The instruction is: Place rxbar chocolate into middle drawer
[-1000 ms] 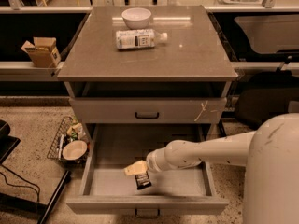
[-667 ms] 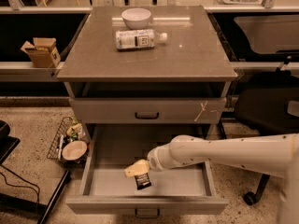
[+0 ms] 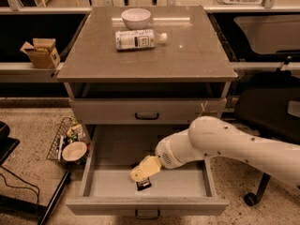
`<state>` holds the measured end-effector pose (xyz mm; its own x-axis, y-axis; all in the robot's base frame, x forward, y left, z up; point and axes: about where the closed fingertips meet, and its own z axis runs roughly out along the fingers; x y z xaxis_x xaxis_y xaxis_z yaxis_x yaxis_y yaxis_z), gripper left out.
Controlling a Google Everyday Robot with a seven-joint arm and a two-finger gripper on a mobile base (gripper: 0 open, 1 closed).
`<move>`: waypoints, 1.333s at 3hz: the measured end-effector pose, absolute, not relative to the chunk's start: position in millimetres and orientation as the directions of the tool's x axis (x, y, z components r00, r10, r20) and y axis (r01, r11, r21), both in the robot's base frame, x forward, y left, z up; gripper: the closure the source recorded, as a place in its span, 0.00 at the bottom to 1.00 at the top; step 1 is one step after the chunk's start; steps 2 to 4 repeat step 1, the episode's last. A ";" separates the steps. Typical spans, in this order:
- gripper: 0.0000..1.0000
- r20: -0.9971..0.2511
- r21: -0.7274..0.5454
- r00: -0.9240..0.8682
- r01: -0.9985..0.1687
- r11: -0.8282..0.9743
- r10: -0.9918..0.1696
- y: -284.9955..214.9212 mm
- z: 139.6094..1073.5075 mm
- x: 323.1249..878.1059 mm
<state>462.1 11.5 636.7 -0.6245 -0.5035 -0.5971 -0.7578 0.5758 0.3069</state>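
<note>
Gripper [image 3: 144, 171] low inside the middle drawer [image 3: 187, 184], pale, pointing down and to the left, a little left of the drawer's centre. Open or closed on something: cannot tell. Directly under its tip, the rxbar chocolate [image 3: 143, 185], small and black with faint white print, close to the front wall of the drawer. Touching the gripper or only just beside it: cannot tell. Behind the gripper, the thick white arm [image 3: 220, 142], coming in from the right and bending down over the right side of the drawer. Drawer itself wide open, plain grey inside, with a small dark loop handle [image 3: 147, 213] on its front. Just above, a closed upper drawer [image 3: 117, 110] with a pale mark near its right end. On the table top [image 3: 197, 55], a clear bottle [image 3: 138, 39] with white label, lying on its side, and a white bowl [image 3: 136, 18] just behind it. To the left, a cardboard box [image 3: 41, 53] on a low shelf, and a wire basket [image 3: 58, 139] on the floor beside the drawer. To the right, a dark chair [image 3: 269, 107] on wheels.
</note>
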 end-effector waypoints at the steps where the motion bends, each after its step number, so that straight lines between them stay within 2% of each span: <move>1: 0.00 -0.632 0.277 -0.599 -0.767 0.578 -0.491 -18.0 702.3 447.0; 4: 0.00 -0.632 0.277 -0.599 -0.767 0.578 -0.491 -18.0 702.3 447.0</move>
